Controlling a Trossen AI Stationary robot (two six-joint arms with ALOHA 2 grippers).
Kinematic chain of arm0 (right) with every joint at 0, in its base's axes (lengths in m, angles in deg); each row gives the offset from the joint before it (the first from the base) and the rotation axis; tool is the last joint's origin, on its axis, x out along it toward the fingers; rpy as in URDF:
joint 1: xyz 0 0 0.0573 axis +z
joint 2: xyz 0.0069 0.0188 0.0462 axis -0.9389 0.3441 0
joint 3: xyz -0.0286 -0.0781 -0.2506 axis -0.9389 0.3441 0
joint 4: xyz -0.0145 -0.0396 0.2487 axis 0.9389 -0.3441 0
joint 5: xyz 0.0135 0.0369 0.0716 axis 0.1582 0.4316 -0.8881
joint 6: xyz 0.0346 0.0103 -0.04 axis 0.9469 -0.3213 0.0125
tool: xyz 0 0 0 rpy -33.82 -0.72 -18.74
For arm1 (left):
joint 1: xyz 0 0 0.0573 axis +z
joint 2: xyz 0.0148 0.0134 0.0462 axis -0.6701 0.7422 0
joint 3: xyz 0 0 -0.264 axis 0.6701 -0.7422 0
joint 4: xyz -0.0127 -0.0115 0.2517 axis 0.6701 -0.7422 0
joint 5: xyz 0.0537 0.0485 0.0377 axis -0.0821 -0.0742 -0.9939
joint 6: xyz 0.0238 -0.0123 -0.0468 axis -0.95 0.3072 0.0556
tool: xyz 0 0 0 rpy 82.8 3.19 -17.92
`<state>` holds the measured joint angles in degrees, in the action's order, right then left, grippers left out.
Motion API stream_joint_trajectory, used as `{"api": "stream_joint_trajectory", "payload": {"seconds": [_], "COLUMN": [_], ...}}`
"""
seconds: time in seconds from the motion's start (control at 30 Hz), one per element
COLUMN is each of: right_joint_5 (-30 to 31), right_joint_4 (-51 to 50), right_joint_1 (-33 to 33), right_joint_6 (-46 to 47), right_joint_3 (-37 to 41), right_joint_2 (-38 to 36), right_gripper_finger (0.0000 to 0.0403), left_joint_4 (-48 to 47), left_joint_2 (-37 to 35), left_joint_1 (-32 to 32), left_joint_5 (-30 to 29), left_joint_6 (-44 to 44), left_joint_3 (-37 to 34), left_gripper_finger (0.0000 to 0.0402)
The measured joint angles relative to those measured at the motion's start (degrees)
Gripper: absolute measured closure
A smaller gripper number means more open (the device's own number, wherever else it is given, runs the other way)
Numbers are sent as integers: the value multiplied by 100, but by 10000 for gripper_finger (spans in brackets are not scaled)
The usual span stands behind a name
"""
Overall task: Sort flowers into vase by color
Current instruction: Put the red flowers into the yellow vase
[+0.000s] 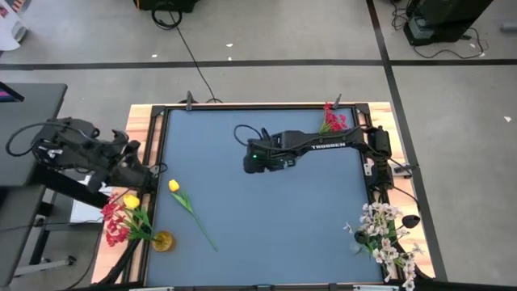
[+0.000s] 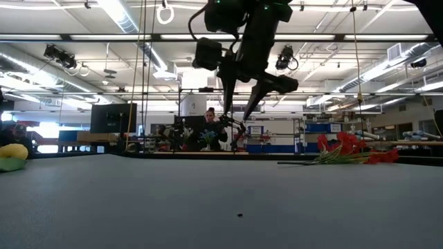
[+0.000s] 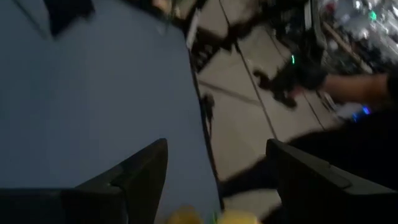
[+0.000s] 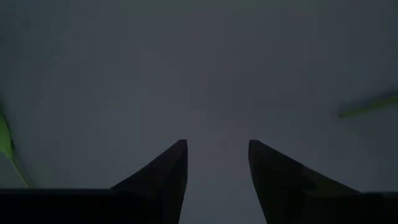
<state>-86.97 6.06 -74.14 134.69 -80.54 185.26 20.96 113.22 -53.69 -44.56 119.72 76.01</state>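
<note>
The right gripper (image 1: 252, 160) hangs over the middle of the tabletop (image 1: 266, 234), fingers apart, holding nothing — left gripper (image 1: 155, 173) wide open, empty, at the left edge, beside a yellow tulip (image 1: 174, 187).

Place: robotics lab | Evidence: ceiling strip lights (image 2: 118, 14); equipment benches (image 2: 332, 146); floor cables (image 1: 182, 36)

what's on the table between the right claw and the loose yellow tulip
Nothing: in the high view, bare mat separates the right claw from the yellow tulip.
</note>
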Motion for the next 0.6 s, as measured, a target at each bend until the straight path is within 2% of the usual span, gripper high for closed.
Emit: {"api": "stream_joint_trajectory", "payload": {"seconds": [0.13, 0.27, 0.4, 0.6], "right_joint_5": [-45, 48, 195, 206], "right_joint_4": [-3, -7, -301, -1307], "right_joint_1": [0, 28, 83, 186], "right_joint_6": [-173, -213, -88, -66], "right_joint_3": [-1, -1, -1, 1], "right_joint_2": [0, 0, 0, -1], "right_gripper_finger": [224, 224, 224, 224], "left_joint_4": [979, 1693, 1951, 2123], "left_joint_2": [379, 897, 1450, 1965], "left_joint_1": [0, 2, 2, 202], "left_joint_5": [-343, -387, -512, -1289], "left_joint_6": [-99, -166, -242, -421], "left_joint_3": [1, 2, 2, 0], "left_gripper_finger": [125, 125, 125, 125]}}
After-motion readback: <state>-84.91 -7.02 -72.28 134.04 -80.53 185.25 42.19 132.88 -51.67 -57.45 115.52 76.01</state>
